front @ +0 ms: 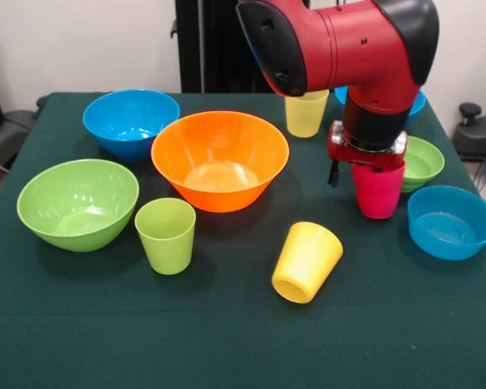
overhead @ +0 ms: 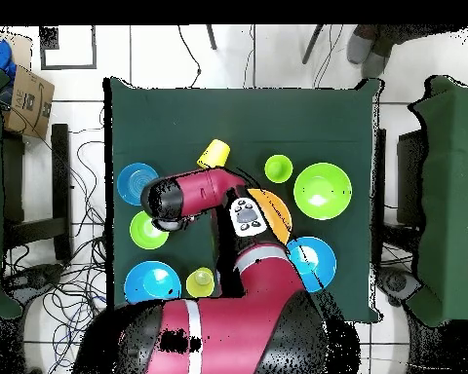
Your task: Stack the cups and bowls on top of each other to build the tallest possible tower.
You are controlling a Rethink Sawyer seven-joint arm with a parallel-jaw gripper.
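Arm (front: 340, 49): reaching down from above, wrist pointing straight down over the red cup
Gripper (front: 378, 174): sitting directly on top of the red cup; one finger shows beside the cup, and the jaws are wide apart, not clamped on the cup
Red cup (front: 378, 192): standing upright on the table right under the jaws, hidden by the arm in the overhead view
Small green bowl (front: 422, 163): lying just beside the jaws, partly behind the red cup
Shallow blue bowl (front: 452, 221): sitting near the jaws, on the same side as the small green bowl and closer to the camera
Far blue bowl (front: 417, 104): showing only as a rim behind the arm, beyond the jaws
Pale yellow cup (front: 306, 113): standing upright beyond the jaws, near the orange bowl
Bright yellow cup (front: 307, 262): lying on its side, near the jaws, mouth facing away from the camera
Orange bowl (front: 219, 159): sitting upright and empty, on the opposite side of the jaws from the small green bowl
Lime cup (front: 166, 235): standing upright, well apart from the jaws, just in front of the orange bowl
Large green bowl (front: 78, 203): resting far from the jaws, beside the lime cup
Second blue bowl (front: 131, 122): resting far from the jaws, touching or nearly touching the orange bowl
Tower: nothing is stacked; every bowl and cup is resting singly on the green table (front: 227, 340)
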